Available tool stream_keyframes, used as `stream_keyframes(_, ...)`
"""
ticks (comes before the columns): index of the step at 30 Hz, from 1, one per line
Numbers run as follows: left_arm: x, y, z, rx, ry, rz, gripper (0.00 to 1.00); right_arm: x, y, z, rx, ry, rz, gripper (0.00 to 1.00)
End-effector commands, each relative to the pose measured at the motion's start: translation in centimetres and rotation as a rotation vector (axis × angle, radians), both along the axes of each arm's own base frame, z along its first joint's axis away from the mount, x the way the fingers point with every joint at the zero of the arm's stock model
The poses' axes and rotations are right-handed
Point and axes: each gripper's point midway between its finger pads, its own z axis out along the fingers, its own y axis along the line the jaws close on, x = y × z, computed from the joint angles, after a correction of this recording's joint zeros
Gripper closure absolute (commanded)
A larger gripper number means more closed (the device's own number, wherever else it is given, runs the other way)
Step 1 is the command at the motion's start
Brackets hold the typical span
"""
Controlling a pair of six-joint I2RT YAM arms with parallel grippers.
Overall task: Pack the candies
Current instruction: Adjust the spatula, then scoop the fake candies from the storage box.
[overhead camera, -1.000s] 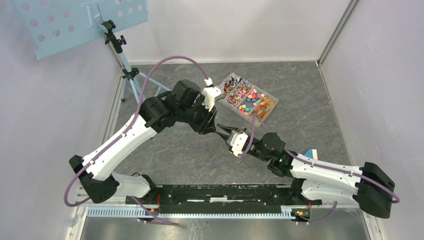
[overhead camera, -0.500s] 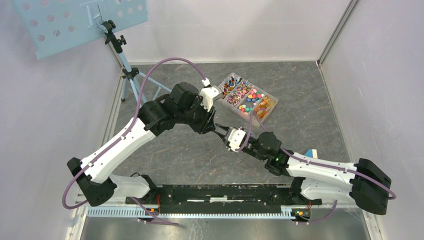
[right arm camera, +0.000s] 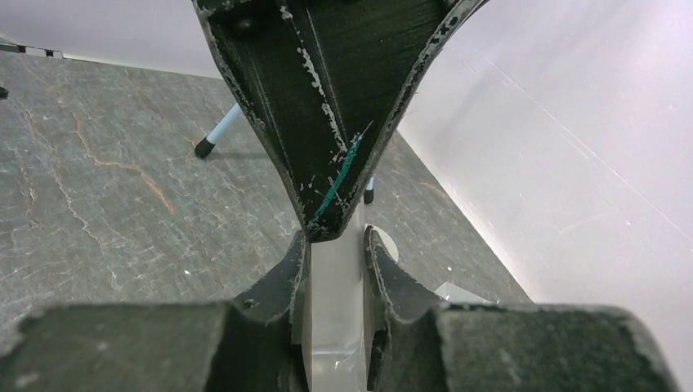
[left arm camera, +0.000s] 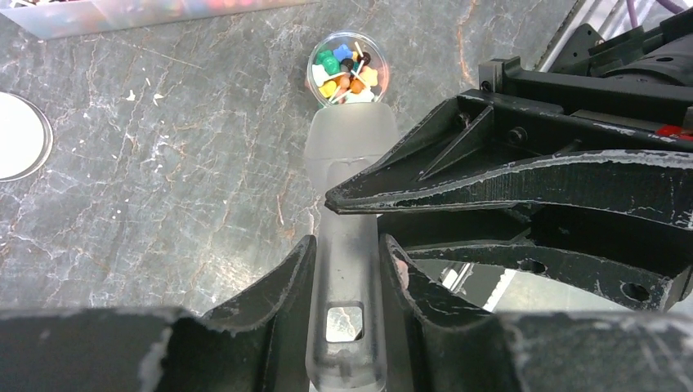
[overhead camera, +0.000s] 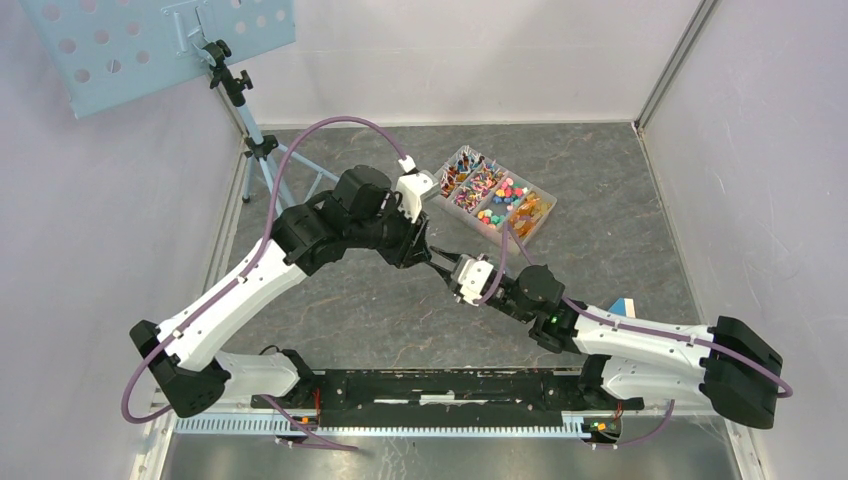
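A translucent scoop [left arm camera: 347,155] points at a small clear round cup [left arm camera: 344,69] heaped with multicoloured candies [left arm camera: 339,73]. My left gripper [left arm camera: 347,241] is shut on the scoop's handle. The right gripper's black fingers [left arm camera: 490,175] reach in from the right, and their tip lies across that handle. In the right wrist view my right gripper [right arm camera: 335,235] is shut on the same translucent handle [right arm camera: 335,310], right below the left gripper's fingers [right arm camera: 327,122]. From above, the left gripper [overhead camera: 432,257] and right gripper [overhead camera: 452,268] meet mid-table and hide the scoop and cup.
A divided clear tray [overhead camera: 497,197] full of sorted sweets sits behind the grippers. A grey round lid [left arm camera: 16,135] lies flat to the left of the cup. A tripod [overhead camera: 255,150] with a perforated blue plate [overhead camera: 150,40] stands at the back left. A small blue-white box [overhead camera: 622,307] lies by the right arm.
The right gripper has barely moved, and the two grippers still meet. The left arm has shifted slightly left. The right jaws have eased a little.
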Motion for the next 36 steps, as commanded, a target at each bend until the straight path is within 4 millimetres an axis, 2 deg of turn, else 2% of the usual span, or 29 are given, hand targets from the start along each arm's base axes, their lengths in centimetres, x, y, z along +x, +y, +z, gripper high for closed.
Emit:
stream_keyframes(1, -1.4, -0.6, 0.8, -0.071, 0.069, -0.017, 0.71, -0.6, -0.5, 4.9, 0.146, -0.088, 0.006, 1.00)
stream_keyframes(4, -1.3, -0.2, 0.7, -0.059, 0.073, -0.008, 0.94, -0.6, -0.6, 4.8, 0.139, -0.094, 0.003, 1.00)
stream_keyframes(5, -1.3, -0.2, 0.8, -0.062, 0.071, -0.007, 0.97, -0.6, -0.6, 4.7, 0.135, -0.093, 0.003, 1.00)
stream_keyframes(10, -0.1, 0.3, 1.3, -0.053, 0.029, 0.039, 0.98, -0.9, -0.9, 3.6, 0.117, -0.071, 0.007, 0.67)
stream_keyframes(12, 0.9, 0.6, 1.9, -0.045, -0.011, 0.076, 0.98, -1.1, -1.4, 2.7, 0.115, -0.044, 0.004, 0.47)
stream_keyframes(13, 1.5, 0.8, 2.0, -0.036, -0.028, 0.094, 0.98, -1.0, -1.9, 2.2, 0.115, -0.029, -0.010, 0.41)
stream_keyframes(18, 4.9, 1.2, 2.4, 0.026, -0.126, 0.188, 0.98, -0.4, -5.3, 1.3, 0.182, 0.055, -0.134, 0.19)
stream_keyframes(21, 7.7, 1.3, 2.6, 0.064, -0.211, 0.251, 0.98, 1.3, -7.7, 0.2, 0.180, 0.112, -0.286, 0.08)
stream_keyframes(23, 9.5, 1.1, 2.9, 0.077, -0.260, 0.271, 0.98, 3.3, -9.7, -0.9, 0.175, 0.175, -0.422, 0.03)
stream_keyframes(27, 12.5, 0.3, 3.6, 0.104, -0.334, 0.259, 0.98, 7.5, -14.1, -2.4, 0.254, 0.393, -0.632, 0.02)
stream_keyframes(32, 16.2, 0.0, 3.7, 0.145, -0.396, 0.276, 0.98, 10.6, -19.7, -4.6, 0.374, 0.551, -0.882, 0.02)
stream_keyframes(34, 17.5, -0.2, 3.5, 0.136, -0.407, 0.273, 0.98, 11.3, -20.8, -5.7, 0.401, 0.607, -0.932, 0.02)
stream_keyframes(36, 18.6, -0.6, 3.0, 0.119, -0.409, 0.252, 0.98, 12.1, -21.2, -6.9, 0.417, 0.681, -0.943, 0.02)
